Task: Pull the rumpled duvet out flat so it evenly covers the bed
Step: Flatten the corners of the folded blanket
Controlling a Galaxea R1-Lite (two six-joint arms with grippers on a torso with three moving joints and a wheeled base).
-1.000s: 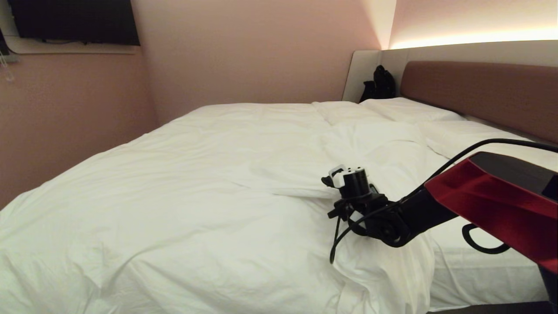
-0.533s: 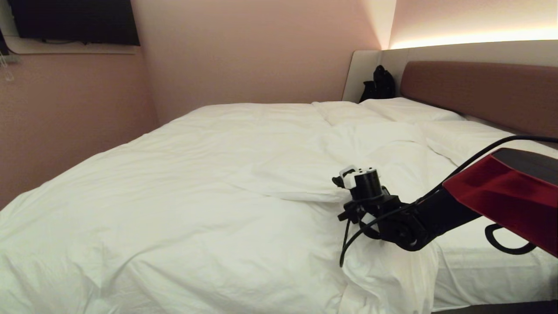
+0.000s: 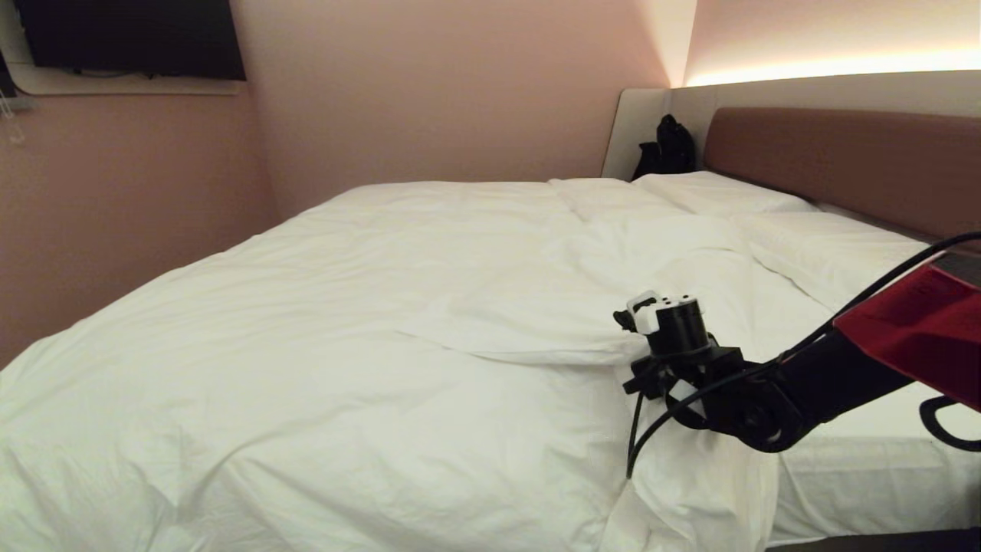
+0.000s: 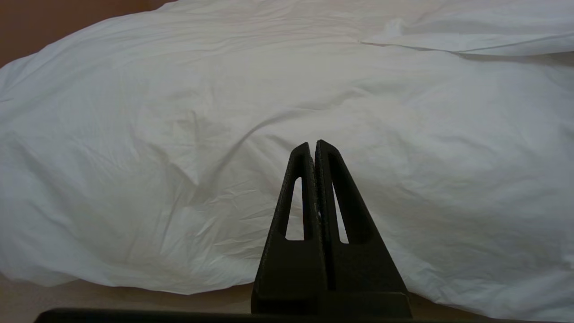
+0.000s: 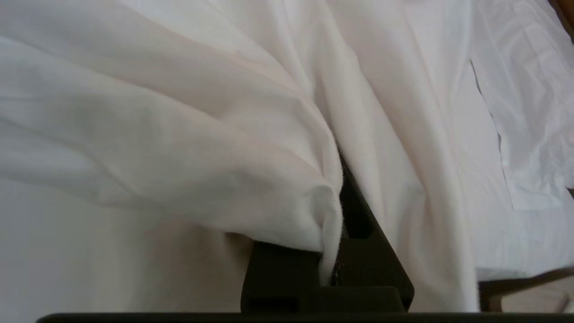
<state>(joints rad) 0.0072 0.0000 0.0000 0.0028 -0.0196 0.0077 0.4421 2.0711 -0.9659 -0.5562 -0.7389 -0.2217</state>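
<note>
The white duvet (image 3: 345, 322) lies wrinkled over most of the bed (image 3: 843, 475), with a folded-over flap ending near the right side. My right gripper (image 3: 625, 349) reaches in from the right at that flap's tip. In the right wrist view the right gripper (image 5: 336, 179) is shut on a bunched fold of the duvet (image 5: 202, 148), and one black finger (image 5: 354, 220) shows beside the cloth. My left gripper (image 4: 312, 146) is shut and empty, pointing at the duvet (image 4: 179, 112) where it hangs over the bed's edge.
Two flat white pillows (image 3: 720, 192) (image 3: 828, 245) lie under the reddish-brown headboard (image 3: 843, 161). A black bag (image 3: 667, 146) sits in the far corner. A pink wall runs along the bed's far side, and a dark screen hangs on the wall at the left.
My right arm has drawn to the right with the duvet fold in its grip, and the flap's tip has followed it. The left gripper has not moved.
</note>
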